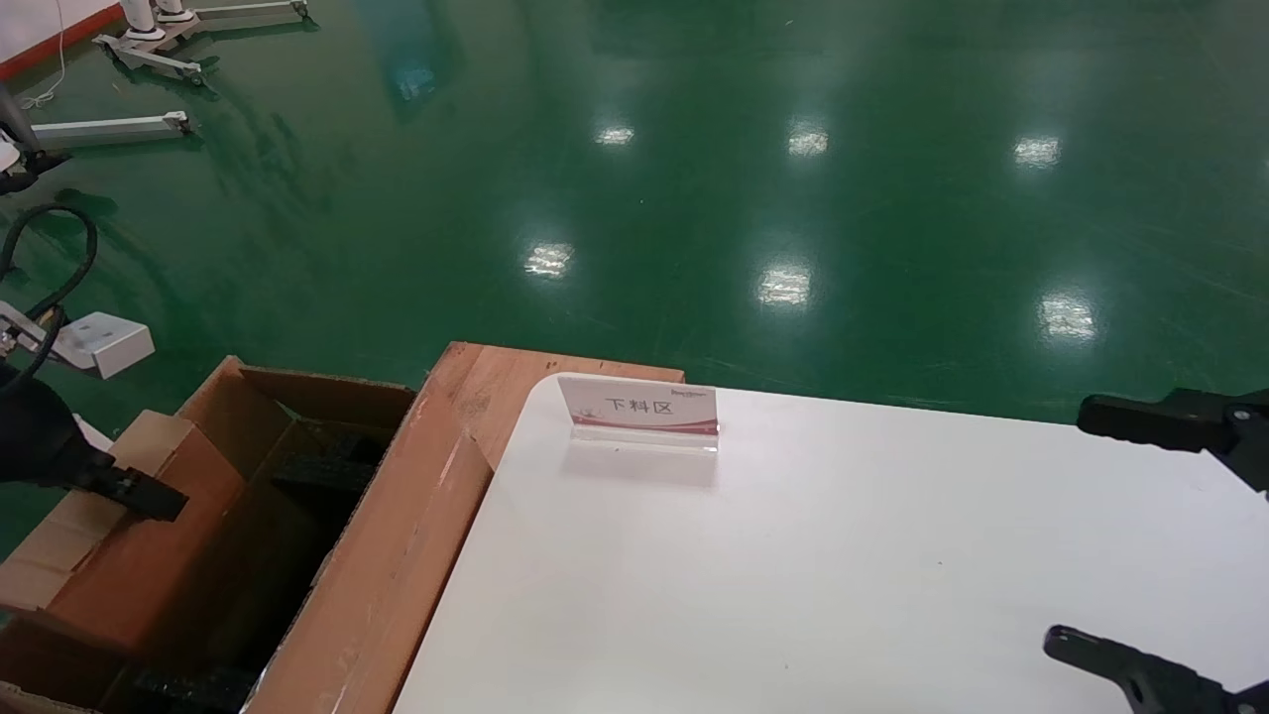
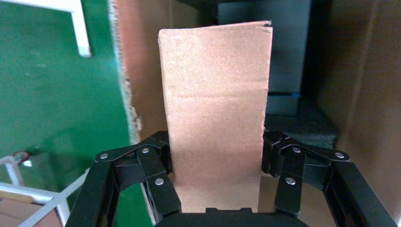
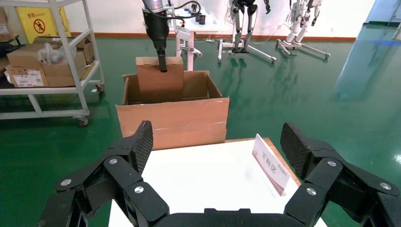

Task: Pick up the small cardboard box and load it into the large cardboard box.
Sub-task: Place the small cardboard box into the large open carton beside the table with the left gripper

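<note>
The small box (image 2: 217, 118) stands on end over the big box (image 1: 327, 555), clamped in the left hand (image 2: 215, 163). Let go crooked, it could snag a flap or perch on the foam (image 2: 302, 125) inside. The right hand (image 1: 1170, 535) hangs open over the table (image 1: 793, 575), with the sign (image 1: 639, 407) clear of the work

Left gripper (image 2: 215, 161) clamped shut; right gripper (image 3: 217, 156) with fingers spread wide.

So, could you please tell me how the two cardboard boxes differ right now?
The small reddish-brown flat cardboard box is closed and clamped upright in the left tool; the large brown corrugated cardboard box stands open on the floor, far bigger, flaps spread. Both are plain brown cardboard.
</note>
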